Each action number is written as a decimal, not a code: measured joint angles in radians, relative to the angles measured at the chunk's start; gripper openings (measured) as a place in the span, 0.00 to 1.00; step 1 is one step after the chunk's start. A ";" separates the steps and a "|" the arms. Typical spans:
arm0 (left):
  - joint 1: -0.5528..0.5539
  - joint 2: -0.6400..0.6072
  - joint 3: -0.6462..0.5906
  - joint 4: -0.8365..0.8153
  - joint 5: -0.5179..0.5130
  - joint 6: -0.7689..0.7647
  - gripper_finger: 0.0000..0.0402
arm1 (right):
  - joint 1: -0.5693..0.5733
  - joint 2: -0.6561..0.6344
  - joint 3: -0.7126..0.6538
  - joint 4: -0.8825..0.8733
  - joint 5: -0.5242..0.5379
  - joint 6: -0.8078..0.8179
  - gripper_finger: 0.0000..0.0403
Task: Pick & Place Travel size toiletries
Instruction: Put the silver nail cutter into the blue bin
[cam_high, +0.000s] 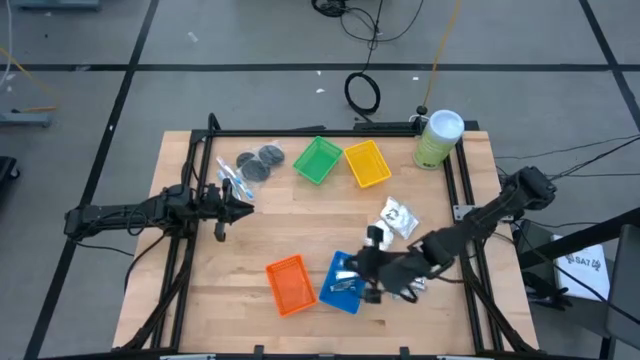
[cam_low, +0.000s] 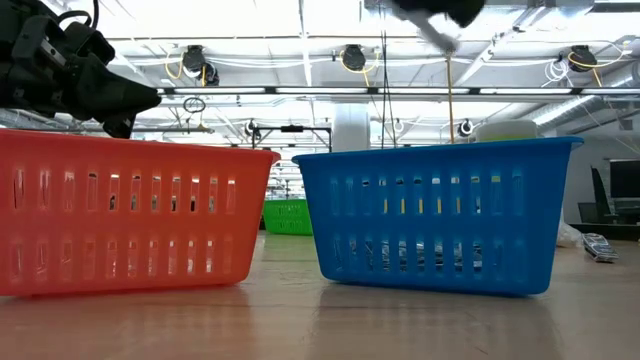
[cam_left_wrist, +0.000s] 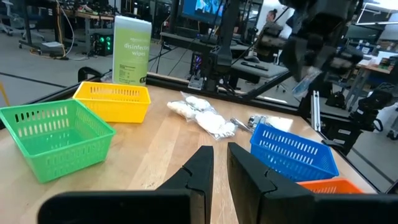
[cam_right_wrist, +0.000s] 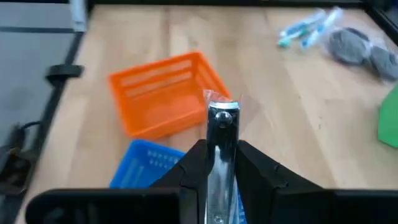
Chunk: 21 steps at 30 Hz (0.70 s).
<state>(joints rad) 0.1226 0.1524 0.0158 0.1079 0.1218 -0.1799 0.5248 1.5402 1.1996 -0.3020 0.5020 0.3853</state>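
Note:
My right gripper (cam_high: 368, 262) hangs above the blue tray (cam_high: 332, 292), shut on a silver nail clipper (cam_right_wrist: 221, 140). More silver nail clippers lie in that tray. White packets (cam_high: 400, 218) lie on the table to the right of centre. Grey discs (cam_high: 258, 162) and clear sticks with blue (cam_high: 232, 180) lie at the far left. My left gripper (cam_high: 226, 206) waits near the sticks, shut and empty, and it also shows in its own wrist view (cam_left_wrist: 221, 168). My right gripper pinches the silver nail clipper between its two fingers (cam_right_wrist: 252, 165). The clipper lies along the fingers, and its flat riveted end (cam_right_wrist: 222, 116) sticks out past the fingertips. The clipper is lifted clear, above the blue tray's edge (cam_right_wrist: 146, 165).
An orange tray (cam_high: 290, 285) stands just left of the blue one. Green (cam_high: 318, 160) and yellow (cam_high: 367, 163) trays stand at the far middle. A pale green canister (cam_high: 437, 138) stands at the far right corner. A black frame (cam_high: 330, 131) edges the table.

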 joint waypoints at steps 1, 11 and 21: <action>0.000 0.000 0.000 0.000 0.000 0.000 0.11 | -0.010 0.013 0.002 -0.010 -0.002 0.006 0.14; 0.000 0.000 0.000 -0.001 0.000 0.000 0.11 | -0.032 0.143 0.002 -0.024 -0.128 0.033 0.14; 0.000 0.000 0.000 0.000 0.000 0.000 0.11 | -0.032 0.177 0.001 -0.024 -0.191 0.072 0.14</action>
<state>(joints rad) 0.1226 0.1521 0.0158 0.1077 0.1215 -0.1801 0.4927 1.7168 1.2011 -0.3262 0.3107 0.4573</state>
